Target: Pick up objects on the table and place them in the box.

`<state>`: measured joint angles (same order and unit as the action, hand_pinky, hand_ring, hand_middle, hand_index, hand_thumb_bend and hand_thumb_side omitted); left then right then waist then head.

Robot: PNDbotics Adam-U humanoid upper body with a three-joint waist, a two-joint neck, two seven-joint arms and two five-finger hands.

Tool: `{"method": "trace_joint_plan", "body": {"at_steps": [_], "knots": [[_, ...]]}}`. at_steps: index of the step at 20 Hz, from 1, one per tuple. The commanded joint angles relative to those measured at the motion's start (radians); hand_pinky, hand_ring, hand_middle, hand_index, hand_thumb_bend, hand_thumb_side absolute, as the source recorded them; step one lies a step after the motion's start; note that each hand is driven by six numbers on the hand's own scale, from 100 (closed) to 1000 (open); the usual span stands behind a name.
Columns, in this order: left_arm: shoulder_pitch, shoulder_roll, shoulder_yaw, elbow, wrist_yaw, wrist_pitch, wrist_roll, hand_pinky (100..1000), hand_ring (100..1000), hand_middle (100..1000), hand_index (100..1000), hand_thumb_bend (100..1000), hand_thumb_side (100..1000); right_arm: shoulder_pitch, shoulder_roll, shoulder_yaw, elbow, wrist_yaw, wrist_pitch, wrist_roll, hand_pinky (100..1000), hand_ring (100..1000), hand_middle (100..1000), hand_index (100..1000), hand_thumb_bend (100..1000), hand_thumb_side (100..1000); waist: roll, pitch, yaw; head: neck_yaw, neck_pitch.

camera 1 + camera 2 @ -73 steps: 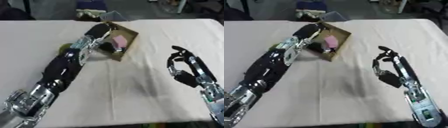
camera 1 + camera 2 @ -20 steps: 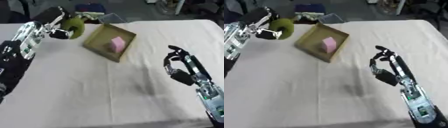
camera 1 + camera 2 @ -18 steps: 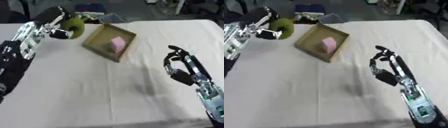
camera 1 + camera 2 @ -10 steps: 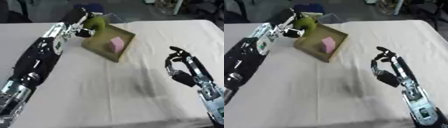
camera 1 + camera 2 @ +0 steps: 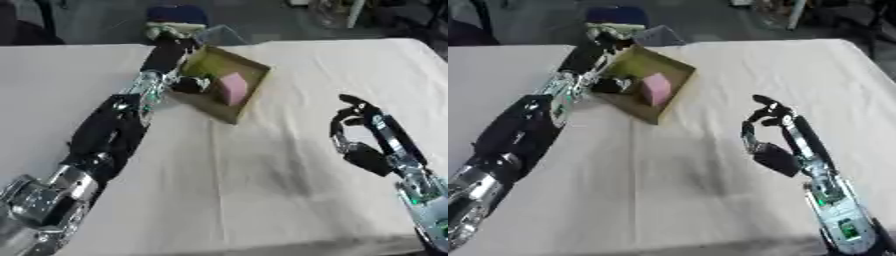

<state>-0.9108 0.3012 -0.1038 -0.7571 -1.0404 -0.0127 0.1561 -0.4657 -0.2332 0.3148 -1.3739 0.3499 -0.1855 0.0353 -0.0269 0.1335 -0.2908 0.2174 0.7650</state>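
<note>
1. Step in hand, as I read it: release into the box (image 5: 248, 95). Left hand (image 5: 179, 75) is over the box's far-left part, arm stretched across the table (image 5: 262, 200) from the near-left.
2. Green object (image 5: 203, 65) shows as a yellow-green patch inside the box at its far-left, just beside or under the left hand. Can't tell whether it rests on the box floor or hangs in the hand.
3. Left hand state: can't tell. The fingers blur into the dark shape at the box's left wall.
4. To do it well: let go only with the object well inside the walls, low over the floor, so it doesn't roll over the rim. Keep it left of the pink block (image 5: 233, 88), which sits in the near-right part of the box, apart from the green patch.
5. Withdraw straight up before pulling back toward near-left; the wrist sits right at the left wall, and a sideways drag could shove or tip the box.
6. Right hand (image 5: 357, 145) idles at near-right, well apart from the box, fingers curled, holding nothing.
7. I see no other loose objects on the cloth.
</note>
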Motion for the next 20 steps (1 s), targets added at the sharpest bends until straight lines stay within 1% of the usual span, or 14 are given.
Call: {"method": "trace_joint_plan", "body": {"at_steps": [1,2,3,4,5,6,7,9,11,12,14,15,17,20], "knots": [[0.003,0.06,-0.007,-0.121,0.106,-0.02,0.009,763,710,767,892,687,832,-0.012,-0.017,-0.008,-0.017,-0.003,-0.001,-0.002,761,828,619,937,100,474,0.0,-0.015,0.005,-0.01,0.005],[0.019,0.08,-0.012,-0.177,0.157,-0.026,0.003,764,709,765,889,679,825,-0.012,-0.019,-0.01,-0.017,-0.002,-0.001,-0.003,761,828,618,937,100,474,0.0,-0.015,0.009,-0.014,0.005],[0.041,0.104,-0.014,-0.246,0.217,-0.029,-0.001,763,703,750,875,639,792,-0.011,-0.02,-0.012,-0.017,-0.002,0.0,-0.005,761,828,619,937,100,474,0.0,-0.015,0.013,-0.018,0.005],[0.068,0.129,-0.014,-0.321,0.283,-0.028,-0.005,757,686,718,856,564,761,-0.009,-0.023,-0.014,-0.017,-0.001,0.001,-0.007,761,828,618,937,100,474,0.001,-0.015,0.017,-0.023,0.005],[0.098,0.154,-0.014,-0.396,0.357,-0.021,-0.009,755,682,710,852,542,756,-0.008,-0.025,-0.015,-0.017,-0.001,0.001,-0.009,761,828,618,937,100,474,0.002,-0.015,0.02,-0.026,0.005],[0.133,0.179,-0.011,-0.478,0.441,-0.019,-0.016,733,648,663,817,380,715,-0.006,-0.028,-0.017,-0.017,-0.002,0.002,-0.011,761,828,618,938,100,476,0.003,-0.015,0.026,-0.029,0.005],[0.173,0.204,-0.005,-0.558,0.528,-0.02,-0.026,718,624,635,792,297,700,-0.003,-0.03,-0.018,-0.017,-0.003,0.002,-0.012,761,828,618,938,100,477,0.004,-0.015,0.031,-0.031,0.005],[0.262,0.25,0.025,-0.712,0.688,-0.007,-0.028,695,597,602,762,228,682,0.0,-0.034,-0.019,-0.017,-0.005,0.003,-0.014,761,828,618,938,100,477,0.005,-0.017,0.041,-0.039,0.005],[0.331,0.277,0.053,-0.828,0.802,0.021,-0.017,695,597,602,762,228,682,0.002,-0.036,-0.021,-0.017,-0.005,0.004,-0.015,761,828,618,938,100,477,0.005,-0.018,0.046,-0.042,0.005],[0.38,0.276,0.079,-0.886,0.843,0.026,-0.002,685,584,587,741,207,675,0.005,-0.039,-0.023,-0.016,-0.004,0.004,-0.017,761,827,618,938,100,476,0.005,-0.02,0.054,-0.046,0.005],[0.477,0.269,0.125,-1.0,0.905,0.034,0.027,685,583,585,740,204,674,0.011,-0.043,-0.027,-0.018,-0.003,0.005,-0.021,761,827,618,938,100,476,0.006,-0.025,0.065,-0.051,0.005],[0.502,0.268,0.137,-1.036,0.922,0.042,0.034,685,583,585,740,204,674,0.012,-0.044,-0.027,-0.018,-0.003,0.005,-0.022,761,827,618,938,100,476,0.006,-0.026,0.067,-0.051,0.005],[0.581,0.248,0.174,-1.099,0.945,0.039,0.05,677,572,570,731,185,679,0.018,-0.049,-0.031,-0.018,-0.003,0.006,-0.026,761,827,618,938,100,476,0.006,-0.028,0.081,-0.048,0.005],[0.67,0.218,0.211,-1.15,0.956,0.029,0.057,672,564,560,726,173,691,0.024,-0.053,-0.035,-0.02,-0.002,0.008,-0.031,761,827,618,938,100,476,0.007,-0.031,0.091,-0.046,0.005]]}}
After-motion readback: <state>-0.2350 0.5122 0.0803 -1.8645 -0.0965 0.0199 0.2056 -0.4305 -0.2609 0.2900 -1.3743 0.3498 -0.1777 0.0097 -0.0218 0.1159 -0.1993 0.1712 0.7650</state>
